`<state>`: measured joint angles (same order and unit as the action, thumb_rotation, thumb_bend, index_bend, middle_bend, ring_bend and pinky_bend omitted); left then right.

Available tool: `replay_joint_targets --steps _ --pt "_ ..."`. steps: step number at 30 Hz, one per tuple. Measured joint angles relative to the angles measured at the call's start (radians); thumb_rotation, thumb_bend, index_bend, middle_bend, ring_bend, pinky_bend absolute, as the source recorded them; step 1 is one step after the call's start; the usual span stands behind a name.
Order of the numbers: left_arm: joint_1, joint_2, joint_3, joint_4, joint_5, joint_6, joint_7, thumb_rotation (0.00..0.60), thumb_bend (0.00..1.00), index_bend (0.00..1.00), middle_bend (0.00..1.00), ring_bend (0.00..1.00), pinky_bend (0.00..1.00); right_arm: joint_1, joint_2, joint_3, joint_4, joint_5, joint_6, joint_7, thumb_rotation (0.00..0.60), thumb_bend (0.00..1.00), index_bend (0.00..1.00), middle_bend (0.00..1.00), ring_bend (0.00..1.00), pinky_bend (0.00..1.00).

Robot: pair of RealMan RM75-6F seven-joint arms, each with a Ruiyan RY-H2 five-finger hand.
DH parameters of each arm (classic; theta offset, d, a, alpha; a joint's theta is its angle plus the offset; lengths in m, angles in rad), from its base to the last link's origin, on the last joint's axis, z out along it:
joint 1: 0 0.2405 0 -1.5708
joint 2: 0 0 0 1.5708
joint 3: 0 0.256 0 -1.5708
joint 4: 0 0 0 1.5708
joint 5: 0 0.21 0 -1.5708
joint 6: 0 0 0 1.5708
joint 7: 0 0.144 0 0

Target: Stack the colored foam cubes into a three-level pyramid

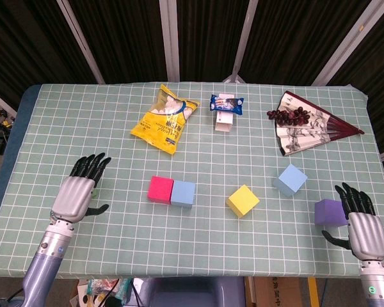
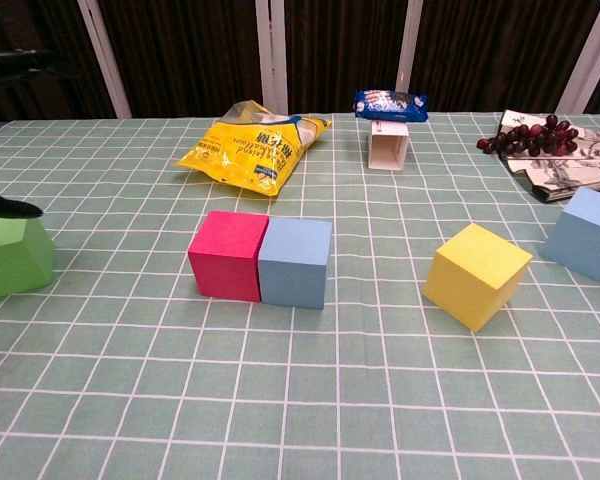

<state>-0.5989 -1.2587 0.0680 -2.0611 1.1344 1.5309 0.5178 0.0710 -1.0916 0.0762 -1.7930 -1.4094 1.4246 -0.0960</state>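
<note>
Two open hands low in frame, cubes scattered on the checked cloth

Both hands sit in the lower half of the head view, backs up, fingers pointing away from the robot. The left hand is at lower left with its fingers spread and holding nothing; it covers the green cube, which only the chest view shows, at its left edge. The right hand is at lower right, fingers apart and empty, just beside the purple cube.

Toward the middle of the frame the pink cube and a blue cube stand side by side, touching, flat on the cloth. Right of them the yellow cube sits turned at an angle, and further right a second blue cube is also turned. No cube rests on another.

The table carries a green cloth with a white grid. Toward the top of the frame lie a yellow snack bag, a small white box with a blue wrapped packet on it, and a paper fan with dark grapes on it. Behind the table hang dark curtains with pale bars.

The chest view leaves out the purple cube and the right hand; of the left hand it catches only dark fingertips at its left border.
</note>
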Motion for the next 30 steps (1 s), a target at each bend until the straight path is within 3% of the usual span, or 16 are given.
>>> replay_joint_targets --steps 7,13,30 --pt "0.042 0.058 -0.017 -0.002 0.045 0.004 -0.051 0.600 0.11 0.00 0.00 0.00 0.00 0.029 0.007 0.001 -0.094 -0.009 -0.032 -0.078 0.600 0.17 0.00 0.00 0.00 0.00" --pt "0.061 0.083 -0.048 -0.011 0.052 -0.012 -0.076 0.600 0.11 0.00 0.00 0.00 0.00 0.084 -0.016 0.013 -0.207 0.060 -0.110 -0.192 0.600 0.17 0.00 0.00 0.00 0.00" --pt "0.100 0.115 -0.109 -0.017 0.057 -0.060 -0.114 0.600 0.11 0.00 0.00 0.00 0.00 0.300 -0.324 0.116 -0.179 0.343 -0.210 -0.480 0.600 0.17 0.00 0.00 0.00 0.00"
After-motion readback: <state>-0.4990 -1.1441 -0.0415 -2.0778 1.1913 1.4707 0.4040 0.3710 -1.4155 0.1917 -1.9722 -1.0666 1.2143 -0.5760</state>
